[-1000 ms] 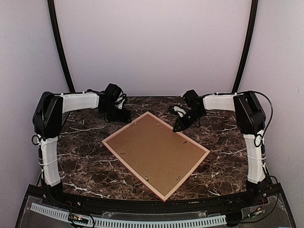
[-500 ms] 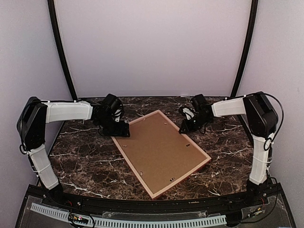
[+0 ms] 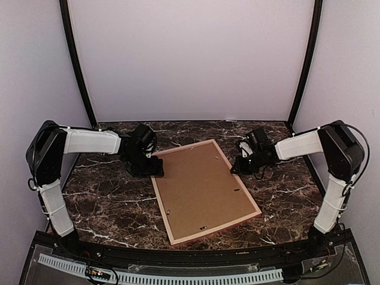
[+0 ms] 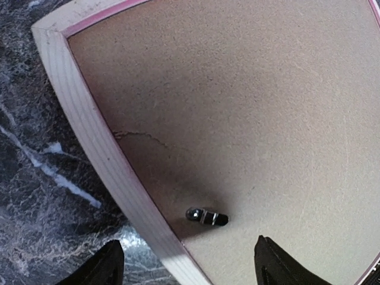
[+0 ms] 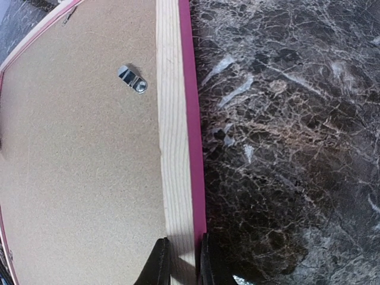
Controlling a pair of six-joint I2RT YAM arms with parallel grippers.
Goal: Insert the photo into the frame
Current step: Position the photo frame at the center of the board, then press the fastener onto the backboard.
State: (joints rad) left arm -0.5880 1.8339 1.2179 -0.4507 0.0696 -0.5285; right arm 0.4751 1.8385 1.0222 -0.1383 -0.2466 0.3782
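Note:
The frame (image 3: 216, 227) lies back-up on the marble table, its pink-edged light wood rail round a brown backing board (image 3: 202, 190). My left gripper (image 3: 155, 169) hovers over the frame's far left corner. In the left wrist view it (image 4: 187, 267) is open, one finger (image 4: 107, 267) outside the rail (image 4: 101, 148) and the other over the board near a small metal clip (image 4: 206, 217). My right gripper (image 3: 236, 168) is at the right rail. The right wrist view shows it (image 5: 184, 261) shut on that rail (image 5: 175, 148). The photo is out of view.
The dark marble table (image 3: 107, 202) spreads on all sides of the frame. Small metal turn clips (image 5: 133, 79) sit along the board's edges. Pale walls and two black posts (image 3: 76, 65) stand behind the table.
The frame has turned clockwise on the table, from a diamond lie to nearly upright. The right gripper swung with it, towards the right side; the left one came towards the front.

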